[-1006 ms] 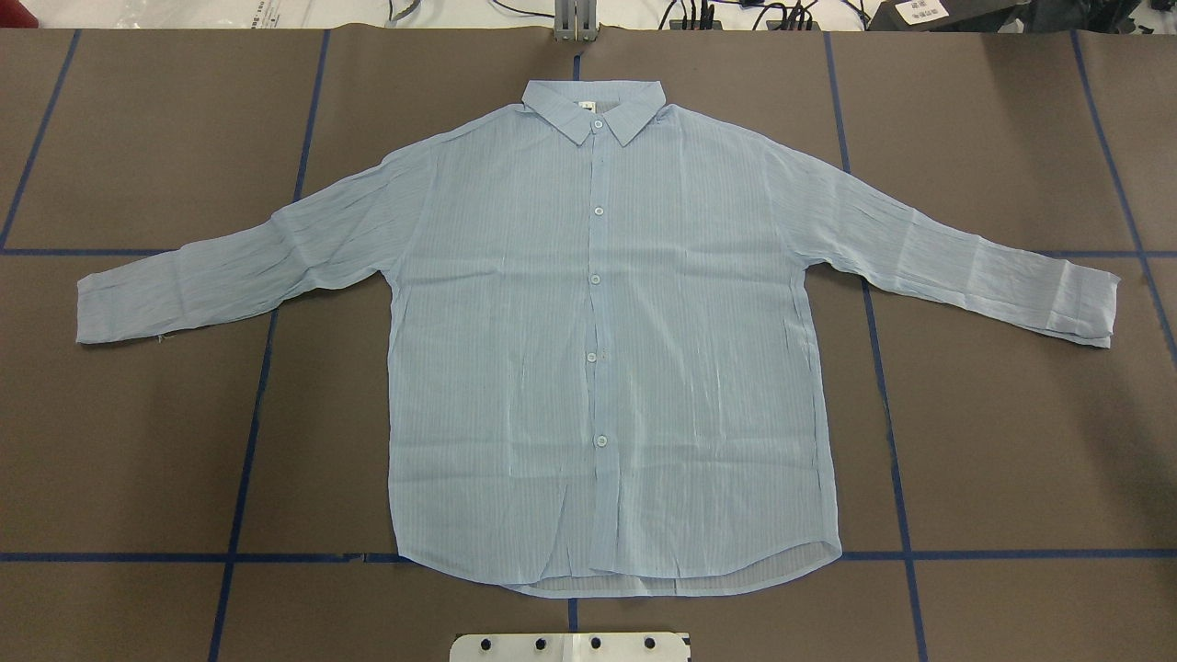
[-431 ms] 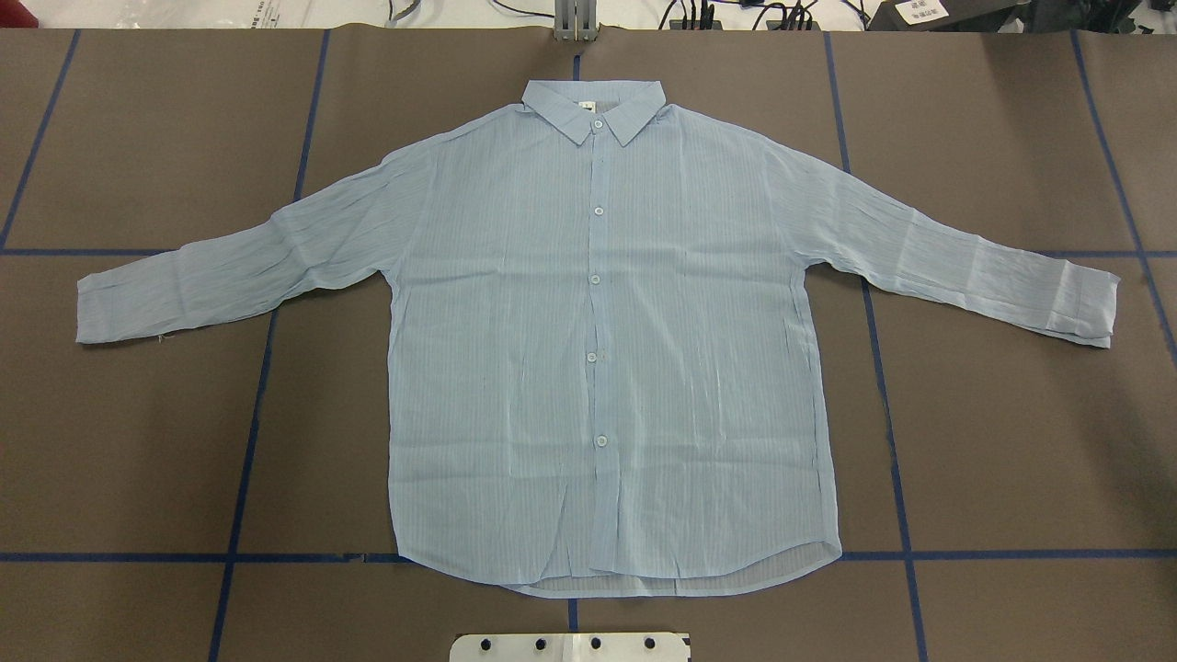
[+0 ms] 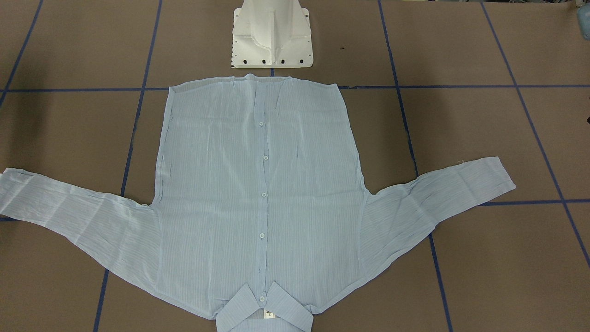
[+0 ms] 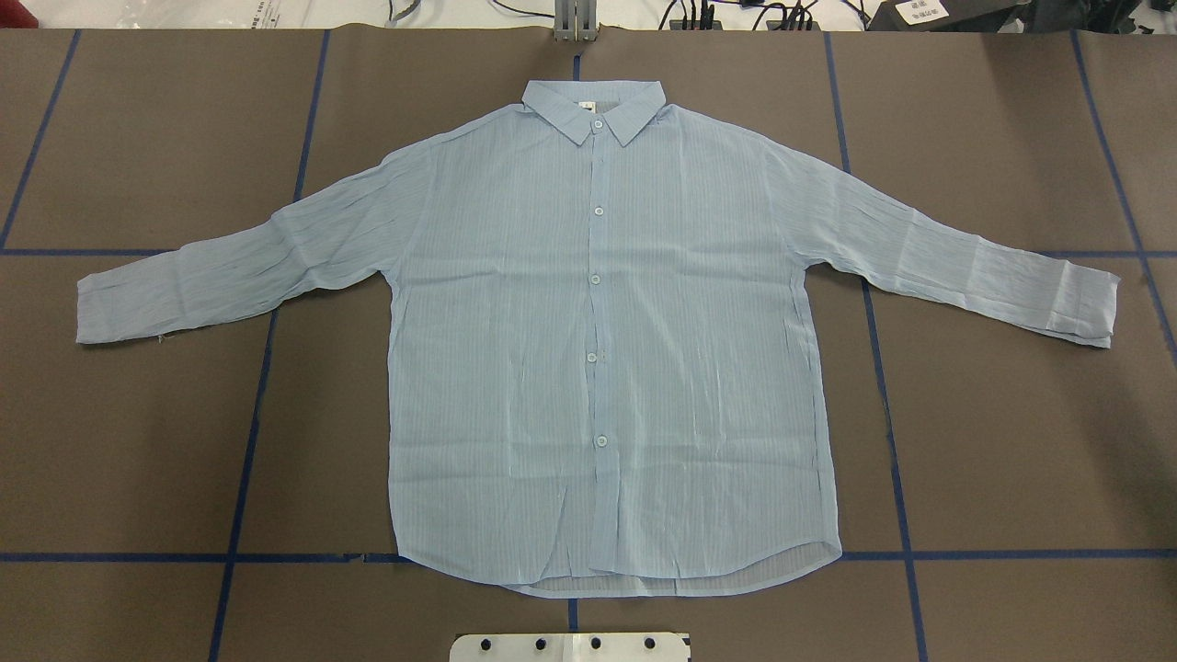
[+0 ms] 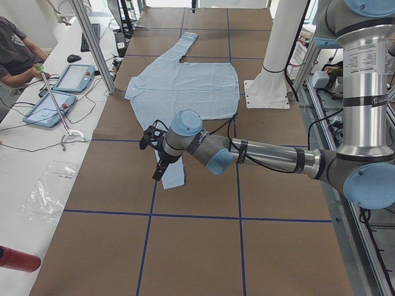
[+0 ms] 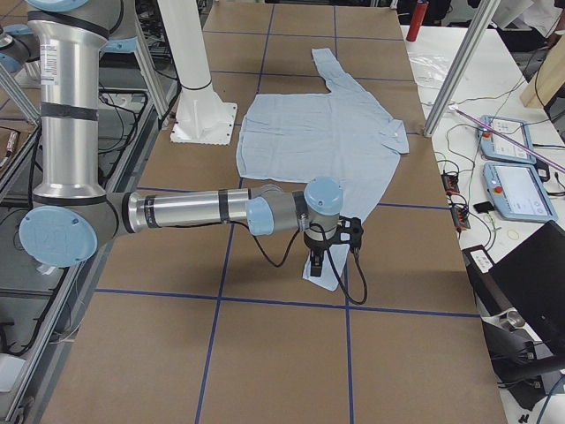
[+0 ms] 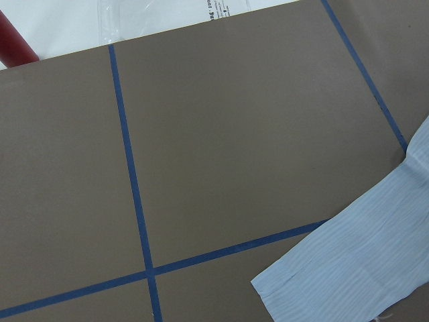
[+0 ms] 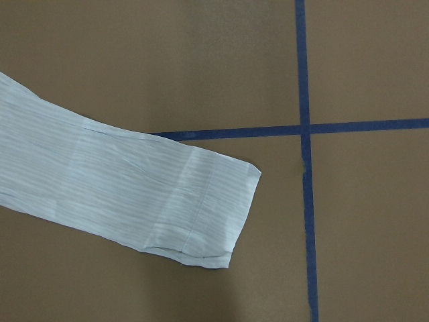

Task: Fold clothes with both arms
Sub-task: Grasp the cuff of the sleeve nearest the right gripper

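The light-blue shirt lies flat and buttoned on the brown table, collar away from the robot and both sleeves spread out. It also shows face up in the front view as the shirt. My left gripper hangs over the near sleeve's cuff in the left side view. My right gripper hangs over the other cuff. I cannot tell if either is open or shut. Each wrist view shows only a cuff on the table, no fingers.
The white pedestal base stands just behind the shirt's hem. Blue tape lines grid the table. A side bench holds tablets, cables and a red cylinder, with a person's arm there. A laptop sits by the other end.
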### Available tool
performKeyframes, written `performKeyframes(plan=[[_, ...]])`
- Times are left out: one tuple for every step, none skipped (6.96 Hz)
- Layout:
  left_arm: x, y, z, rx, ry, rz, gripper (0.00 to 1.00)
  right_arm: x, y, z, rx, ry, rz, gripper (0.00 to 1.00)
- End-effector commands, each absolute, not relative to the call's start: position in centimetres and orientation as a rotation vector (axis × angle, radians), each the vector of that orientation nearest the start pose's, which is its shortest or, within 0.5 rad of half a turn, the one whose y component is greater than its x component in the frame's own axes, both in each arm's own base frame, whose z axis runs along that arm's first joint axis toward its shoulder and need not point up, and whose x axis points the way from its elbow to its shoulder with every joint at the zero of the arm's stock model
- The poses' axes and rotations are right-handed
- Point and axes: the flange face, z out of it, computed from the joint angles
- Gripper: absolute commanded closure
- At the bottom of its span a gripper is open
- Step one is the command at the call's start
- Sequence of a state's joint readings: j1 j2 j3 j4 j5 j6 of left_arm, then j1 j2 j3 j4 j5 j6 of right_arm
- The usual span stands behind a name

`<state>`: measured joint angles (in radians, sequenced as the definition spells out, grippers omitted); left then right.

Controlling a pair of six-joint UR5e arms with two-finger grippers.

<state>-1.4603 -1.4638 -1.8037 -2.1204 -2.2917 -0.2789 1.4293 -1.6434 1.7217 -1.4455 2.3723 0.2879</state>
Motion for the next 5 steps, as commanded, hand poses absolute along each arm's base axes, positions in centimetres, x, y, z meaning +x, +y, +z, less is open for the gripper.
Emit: performKeyframes(plan=[[-1.5, -47.3, 53.4, 0.494, 0.804, 0.087, 0.00, -1.9, -47.8, 61.5, -0.016, -0.859, 0.039, 0.00], [-1.5, -47.3, 53.3, 0.496, 0.804, 0.087, 0.00, -2.7, -48.1, 62.6, -0.023, -0.861, 0.027, 0.00], [-1.5, -47.3, 53.4, 0.494, 0.804, 0.085, 0.00, -3.5, -49.4, 63.8, -0.015, -0.857, 0.012, 0.00], [-1.5, -47.3, 53.4, 0.493, 0.804, 0.086, 0.00, -4.5, -53.4, 64.1, 0.004, -0.860, -0.002, 0.00], [-1.5, -47.3, 53.3, 0.495, 0.806, 0.086, 0.00, -5.7, -56.1, 64.5, -0.006, -0.850, -0.010, 0.02]])
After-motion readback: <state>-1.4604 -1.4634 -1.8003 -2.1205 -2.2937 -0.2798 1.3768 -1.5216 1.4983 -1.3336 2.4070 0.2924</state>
